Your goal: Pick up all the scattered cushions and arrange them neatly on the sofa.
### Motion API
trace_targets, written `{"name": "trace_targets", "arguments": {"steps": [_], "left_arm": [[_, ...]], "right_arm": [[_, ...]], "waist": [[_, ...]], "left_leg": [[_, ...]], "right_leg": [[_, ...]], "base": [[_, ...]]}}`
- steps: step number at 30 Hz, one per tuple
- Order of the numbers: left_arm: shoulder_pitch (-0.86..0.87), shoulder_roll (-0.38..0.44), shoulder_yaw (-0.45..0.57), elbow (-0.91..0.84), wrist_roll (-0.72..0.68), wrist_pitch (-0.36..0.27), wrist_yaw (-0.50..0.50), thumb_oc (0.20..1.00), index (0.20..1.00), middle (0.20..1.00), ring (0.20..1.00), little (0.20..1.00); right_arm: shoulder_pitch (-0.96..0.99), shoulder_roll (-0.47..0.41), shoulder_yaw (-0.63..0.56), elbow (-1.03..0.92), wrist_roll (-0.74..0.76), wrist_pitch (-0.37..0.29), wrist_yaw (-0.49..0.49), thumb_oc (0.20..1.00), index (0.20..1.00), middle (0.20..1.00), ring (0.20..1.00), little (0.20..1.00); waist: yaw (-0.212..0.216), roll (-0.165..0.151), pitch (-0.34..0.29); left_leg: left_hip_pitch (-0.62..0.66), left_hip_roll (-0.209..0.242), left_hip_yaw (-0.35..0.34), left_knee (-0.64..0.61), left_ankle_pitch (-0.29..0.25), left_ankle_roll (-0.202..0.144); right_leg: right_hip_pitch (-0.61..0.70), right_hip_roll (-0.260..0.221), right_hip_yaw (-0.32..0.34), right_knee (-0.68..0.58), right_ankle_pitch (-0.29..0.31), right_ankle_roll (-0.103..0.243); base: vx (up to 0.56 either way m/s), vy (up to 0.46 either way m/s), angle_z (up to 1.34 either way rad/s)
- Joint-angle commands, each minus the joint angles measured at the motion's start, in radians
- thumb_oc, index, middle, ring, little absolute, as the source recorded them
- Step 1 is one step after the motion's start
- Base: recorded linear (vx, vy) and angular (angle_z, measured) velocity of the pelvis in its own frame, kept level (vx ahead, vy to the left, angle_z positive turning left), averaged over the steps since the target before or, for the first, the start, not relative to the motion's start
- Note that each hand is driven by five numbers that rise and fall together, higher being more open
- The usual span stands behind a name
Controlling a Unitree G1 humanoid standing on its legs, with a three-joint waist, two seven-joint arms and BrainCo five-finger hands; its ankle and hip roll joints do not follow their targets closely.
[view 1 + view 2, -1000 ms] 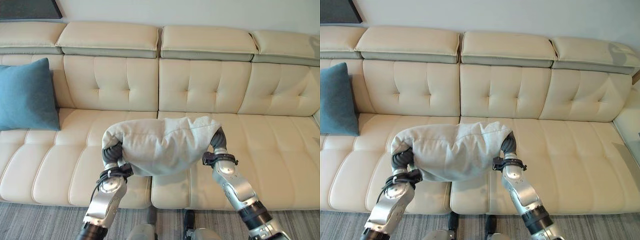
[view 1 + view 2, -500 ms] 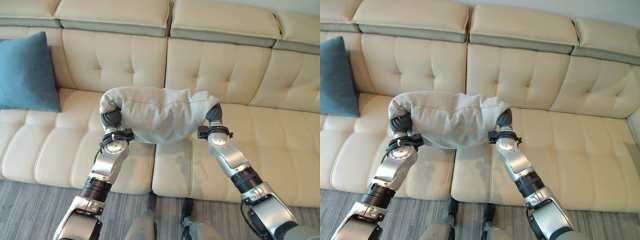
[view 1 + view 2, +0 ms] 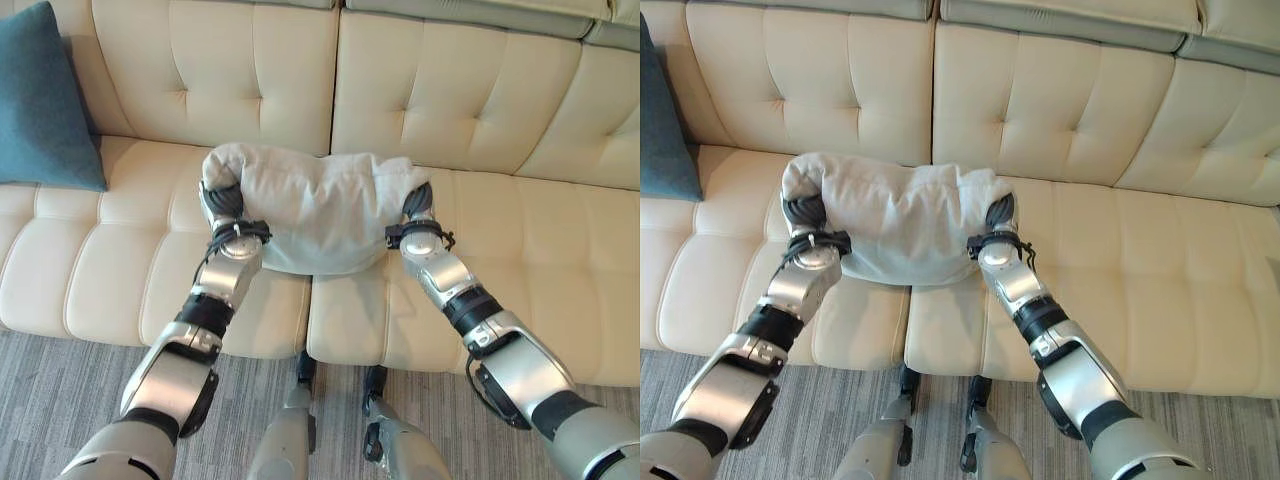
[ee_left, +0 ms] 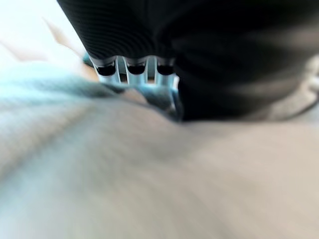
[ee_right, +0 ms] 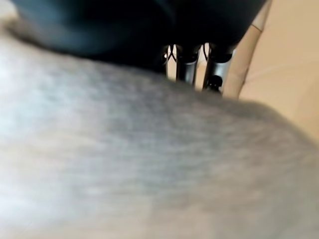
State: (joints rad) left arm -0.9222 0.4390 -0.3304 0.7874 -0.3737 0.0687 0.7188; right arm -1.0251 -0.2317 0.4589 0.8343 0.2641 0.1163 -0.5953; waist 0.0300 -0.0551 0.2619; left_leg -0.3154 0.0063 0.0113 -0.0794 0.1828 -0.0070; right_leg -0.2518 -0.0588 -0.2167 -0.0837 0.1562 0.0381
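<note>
A light grey cushion (image 3: 310, 210) is held crosswise between my two hands, low over the middle of the cream sofa seat (image 3: 540, 260), close to the backrest (image 3: 440, 90). My left hand (image 3: 226, 203) is tucked into its left end and my right hand (image 3: 418, 203) into its right end. The cloth folds over both hands. In the left wrist view the grey cushion (image 4: 149, 169) lies right against the left hand (image 4: 224, 55). The right wrist view has the cushion (image 5: 124, 159) pressed against the right hand (image 5: 99, 25). A blue cushion (image 3: 40, 100) leans upright on the backrest at the far left.
The sofa seat stretches bare to the right of the grey cushion, and between it and the blue cushion. A grey striped floor (image 3: 60, 390) runs along the sofa's front edge.
The camera has tipped down and come closer to the sofa. Both arms have reached forward, carrying the grey cushion from the seat's front edge to nearer the backrest.
</note>
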Motion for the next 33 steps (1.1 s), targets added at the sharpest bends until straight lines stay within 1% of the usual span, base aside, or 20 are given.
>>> {"name": "trace_targets", "arguments": {"steps": [1, 2, 3, 5, 6, 7, 8, 11, 13, 14, 15, 17, 18, 19, 20, 21, 22, 25, 28, 33], "left_arm": [[-0.248, 0.06, -0.09, 0.097, -0.033, -0.06, -0.109, 1.0, 1.0, 1.0, 1.0, 1.0], [-0.302, 0.087, -0.092, 0.165, -0.132, -0.083, -0.156, 1.0, 1.0, 1.0, 1.0, 1.0], [-0.307, 0.087, -0.093, 0.169, -0.134, -0.085, -0.158, 1.0, 1.0, 1.0, 1.0, 1.0], [-0.322, 0.102, -0.082, 0.208, -0.216, -0.094, -0.202, 1.0, 1.0, 1.0, 1.0, 1.0], [-0.325, 0.108, -0.034, 0.249, -0.446, -0.128, -0.242, 1.0, 1.0, 1.0, 1.0, 1.0], [-0.325, 0.108, -0.034, 0.249, -0.446, -0.129, -0.242, 1.0, 1.0, 1.0, 1.0, 1.0], [-0.289, 0.118, 0.015, 0.233, -0.591, -0.142, -0.265, 1.0, 1.0, 1.0, 1.0, 1.0], [-0.21, 0.172, 0.071, 0.216, -0.588, -0.127, -0.277, 1.0, 1.0, 1.0, 1.0, 1.0], [-0.103, 0.197, 0.116, 0.191, -0.511, -0.101, -0.295, 1.0, 1.0, 1.0, 1.0, 1.0], [0.044, 0.234, 0.142, 0.147, -0.388, -0.069, -0.352, 1.0, 1.0, 1.0, 1.0, 1.0], [0.049, 0.233, 0.143, 0.144, -0.386, -0.068, -0.352, 1.0, 1.0, 1.0, 1.0, 1.0], [0.208, 0.268, 0.176, 0.079, -0.252, -0.05, -0.387, 1.0, 1.0, 1.0, 1.0, 1.0], [0.385, 0.242, 0.247, -0.008, -0.182, -0.045, -0.398, 1.0, 1.0, 1.0, 1.0, 1.0], [0.39, 0.241, 0.248, -0.011, -0.181, -0.044, -0.398, 1.0, 1.0, 1.0, 1.0, 1.0], [0.542, 0.191, 0.316, -0.09, -0.144, -0.049, -0.401, 1.0, 1.0, 1.0, 1.0, 1.0], [0.55, 0.19, 0.317, -0.096, -0.142, -0.047, -0.4, 1.0, 1.0, 1.0, 1.0, 1.0], [0.681, 0.136, 0.362, -0.155, -0.088, -0.037, -0.411, 1.0, 1.0, 1.0, 1.0, 1.0], [0.779, 0.1, 0.4, -0.174, -0.033, -0.018, -0.431, 1.0, 1.0, 1.0, 1.0, 1.0], [0.87, 0.054, 0.419, -0.172, 0.04, 0.001, -0.443, 1.0, 1.0, 1.0, 1.0, 1.0], [0.934, -0.003, 0.426, -0.151, 0.114, 0.019, -0.455, 1.0, 1.0, 1.0, 1.0, 1.0]], "right_arm": [[-0.163, -0.044, 0.052, 0.075, -0.02, 0.009, 0.086, 1.0, 1.0, 1.0, 1.0, 1.0], [-0.233, -0.088, 0.082, 0.146, -0.006, 0.024, 0.125, 1.0, 1.0, 1.0, 1.0, 1.0], [-0.238, -0.089, 0.083, 0.15, -0.005, 0.022, 0.127, 1.0, 1.0, 1.0, 1.0, 1.0], [-0.274, -0.122, 0.102, 0.187, -0.005, 0.036, 0.148, 1.0, 1.0, 1.0, 1.0, 1.0], [-0.316, -0.183, 0.097, 0.234, 0.04, 0.048, 0.156, 1.0, 1.0, 1.0, 1.0, 1.0], [-0.317, -0.183, 0.097, 0.234, 0.04, 0.047, 0.156, 1.0, 1.0, 1.0, 1.0, 1.0], [-0.285, -0.231, 0.019, 0.249, 0.132, 0.045, 0.129, 1.0, 1.0, 1.0, 1.0, 1.0], [-0.183, -0.277, -0.108, 0.182, 0.219, 0.003, 0.077, 1.0, 1.0, 1.0, 1.0, 1.0], [-0.06, -0.292, -0.197, 0.106, 0.258, -0.036, 0.085, 1.0, 1.0, 1.0, 1.0, 1.0], [0.062, -0.338, -0.25, 0.06, 0.25, -0.047, 0.119, 1.0, 1.0, 1.0, 1.0, 1.0], [0.066, -0.338, -0.25, 0.058, 0.249, -0.046, 0.119, 1.0, 1.0, 1.0, 1.0, 1.0], [0.2, -0.394, -0.278, -0.008, 0.183, -0.044, 0.174, 1.0, 1.0, 1.0, 1.0, 1.0], [0.355, -0.398, -0.329, -0.099, 0.138, -0.051, 0.212, 1.0, 1.0, 1.0, 1.0, 1.0], [0.359, -0.397, -0.329, -0.102, 0.138, -0.05, 0.212, 1.0, 1.0, 1.0, 1.0, 1.0], [0.488, -0.382, -0.384, -0.168, 0.091, -0.054, 0.246, 1.0, 1.0, 1.0, 1.0, 1.0], [0.495, -0.381, -0.384, -0.173, 0.09, -0.053, 0.246, 1.0, 1.0, 1.0, 1.0, 1.0], [0.626, -0.352, -0.432, -0.234, 0.041, -0.048, 0.283, 1.0, 1.0, 1.0, 1.0, 1.0], [0.728, -0.356, -0.466, -0.278, -0.037, -0.03, 0.324, 1.0, 1.0, 1.0, 1.0, 1.0], [0.841, -0.321, -0.509, -0.301, -0.088, -0.02, 0.351, 1.0, 1.0, 1.0, 1.0, 1.0], [0.955, -0.264, -0.536, -0.313, -0.153, -0.008, 0.373, 1.0, 1.0, 1.0, 1.0, 1.0]], "waist": [[-0.009, -0.015, 0.027], [-0.012, -0.015, 0.02], [-0.012, -0.014, 0.022], [-0.014, -0.014, 0.018], [-0.018, -0.009, 0.016], [-0.018, -0.009, 0.015], [-0.024, 0.0, 0.009], [-0.035, 0.012, -0.009], [-0.044, 0.018, -0.02], [-0.047, 0.025, -0.03], [-0.048, 0.025, -0.033], [-0.051, 0.027, -0.049], [-0.052, 0.026, -0.064], [-0.052, 0.027, -0.065], [-0.053, 0.025, -0.077], [-0.053, 0.025, -0.079], [-0.058, 0.027, -0.095], [-0.06, 0.027, -0.118], [-0.07, 0.029, -0.139], [-0.08, 0.03, -0.151]], "left_leg": [[0.085, -0.023, 0.064, -0.008, -0.136, -0.033], [0.082, -0.024, 0.068, -0.008, -0.135, -0.035], [0.081, -0.024, 0.068, -0.008, -0.135, -0.035], [0.082, -0.023, 0.068, -0.008, -0.135, -0.037], [0.088, -0.025, 0.07, -0.008, -0.136, -0.04], [0.087, -0.025, 0.07, -0.008, -0.136, -0.04], [0.096, -0.025, 0.07, -0.008, -0.142, -0.043], [0.119, -0.026, 0.079, -0.008, -0.154, -0.041], [0.134, -0.026, 0.088, -0.008, -0.158, -0.036], [0.165, -0.027, 0.091, -0.008, -0.175, -0.035], [0.163, -0.027, 0.092, -0.008, -0.173, -0.034], [0.187, -0.027, 0.102, -0.008, -0.182, -0.031], [0.205, -0.028, 0.113, -0.008, -0.187, -0.026], [0.211, -0.028, 0.113, -0.008, -0.192, -0.027], [0.234, -0.027, 0.118, -0.008, -0.199, -0.024], [0.236, -0.027, 0.119, -0.008, -0.2, -0.024], [0.253, -0.027, 0.123, -0.008, -0.206, -0.02], [0.27, -0.028, 0.126, -0.008, -0.213, -0.017], [0.287, -0.029, 0.133, -0.008, -0.219, -0.014], [0.304, -0.032, 0.143, -0.008, -0.222, -0.011]], "right_leg": [[0.043, -0.003, 0.038, -0.004, -0.124, 0.075], [0.037, -0.003, 0.044, -0.004, -0.121, 0.077], [0.037, -0.003, 0.044, -0.004, -0.12, 0.078], [0.036, -0.003, 0.045, -0.004, -0.121, 0.079], [0.041, -0.004, 0.045, -0.004, -0.12, 0.082], [0.041, -0.004, 0.045, -0.004, -0.119, 0.082], [0.048, -0.005, 0.046, -0.004, -0.122, 0.085], [0.063, -0.006, 0.05, -0.004, -0.127, 0.087], [0.075, -0.009, 0.052, -0.004, -0.128, 0.085], [0.104, -0.009, 0.052, -0.004, -0.14, 0.087], [0.103, -0.009, 0.052, -0.004, -0.138, 0.087], [0.122, -0.012, 0.056, -0.004, -0.14, 0.088], [0.138, -0.012, 0.06, -0.004, -0.139, 0.088], [0.143, -0.011, 0.06, -0.004, -0.143, 0.089], [0.165, -0.011, 0.065, -0.004, -0.147, 0.091], [0.167, -0.011, 0.066, -0.004, -0.147, 0.091], [0.182, -0.011, 0.069, -0.004, -0.149, 0.092], [0.197, -0.012, 0.07, -0.004, -0.152, 0.093], [0.213, -0.015, 0.073, -0.004, -0.15, 0.096], [0.227, -0.023, 0.065, -0.004, -0.139, 0.104]], "base": [[0.01, 0.008, -0.03], [0.0, 0.0, 0.0], [0.0, 0.0, 0.0], [0.0, 0.0, 0.0], [0.0, 0.0, 0.0], [0.0, 0.0, 0.0], [0.0, 0.0, 0.0], [0.05, 0.017, -0.06], [0.04, 0.014, -0.14], [0.04, 0.007, -0.1], [0.04, 0.018, -0.11], [0.02, 0.019, -0.21], [0.04, 0.011, -0.31], [0.02, 0.011, -0.31], [0.03, 0.005, -0.32], [0.0, 0.022, -0.32], [0.0, 0.018, -0.22], [-0.02, 0.031, -0.07], [-0.06, 0.053, -0.06], [-0.09, 0.059, -0.04]]}}
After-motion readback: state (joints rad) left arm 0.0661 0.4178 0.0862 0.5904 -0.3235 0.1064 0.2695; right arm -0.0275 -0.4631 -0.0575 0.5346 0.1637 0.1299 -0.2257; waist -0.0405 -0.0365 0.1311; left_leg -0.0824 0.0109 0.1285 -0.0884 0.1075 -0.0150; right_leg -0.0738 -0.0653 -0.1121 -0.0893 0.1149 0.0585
